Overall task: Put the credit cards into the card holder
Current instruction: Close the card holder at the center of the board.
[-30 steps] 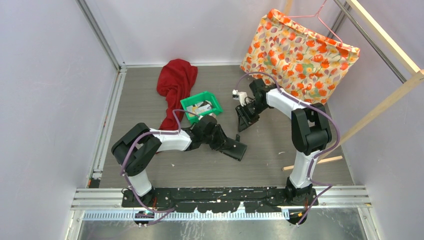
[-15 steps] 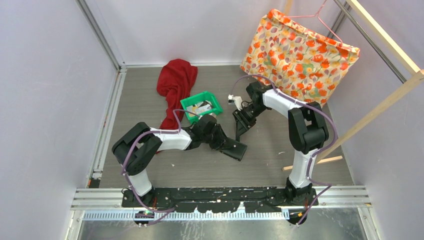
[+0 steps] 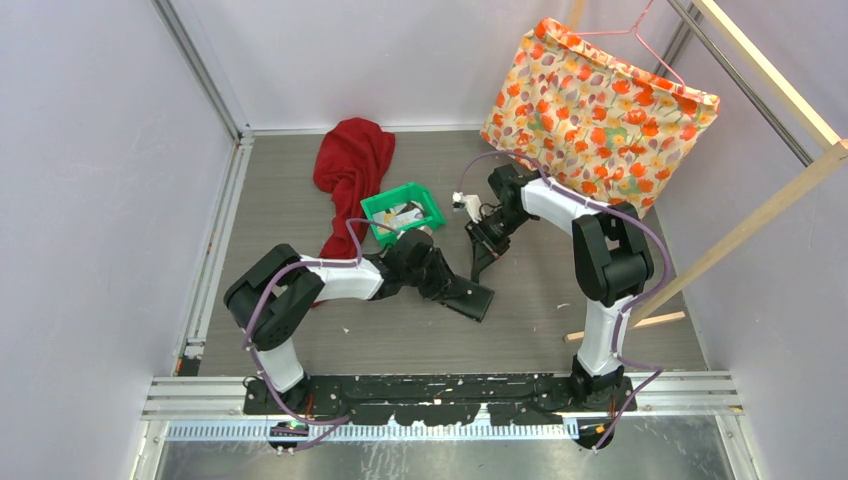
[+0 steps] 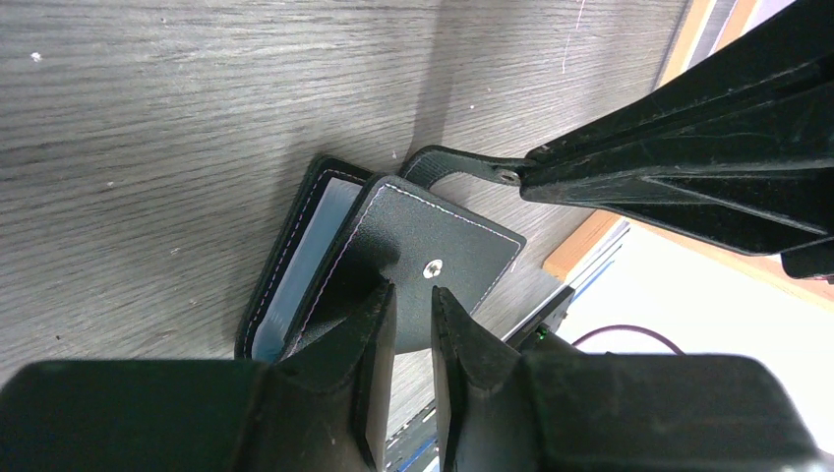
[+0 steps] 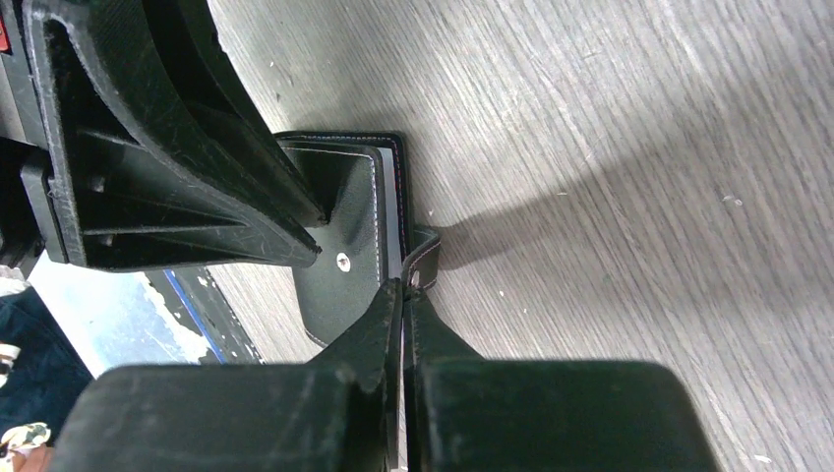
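Observation:
The black card holder [image 4: 443, 236] lies half open on the table, its pale pockets [image 4: 300, 270] showing under the raised cover. My left gripper [image 4: 413, 293] is closed to a narrow gap on that cover's lower edge, just below the snap stud. The right gripper [image 5: 404, 285] is shut on the holder's snap tab [image 5: 425, 258]. From above, both grippers meet at the card holder [image 3: 480, 300], the left gripper [image 3: 460, 288] coming from the left and the right gripper [image 3: 478, 266] from behind. Pale credit cards [image 3: 405, 211] lie in a green bin.
The green bin [image 3: 373, 224] stands just behind the left arm's wrist. A red cloth [image 3: 352, 165] lies at the back, and a floral bag [image 3: 600, 110] hangs at the back right. A wooden stick [image 3: 625, 325] rests on the table by the right arm's base.
My right gripper has come slightly toward the front from behind the card holder to its snap tab and has shut on it. The left arm and the holder have stayed put.

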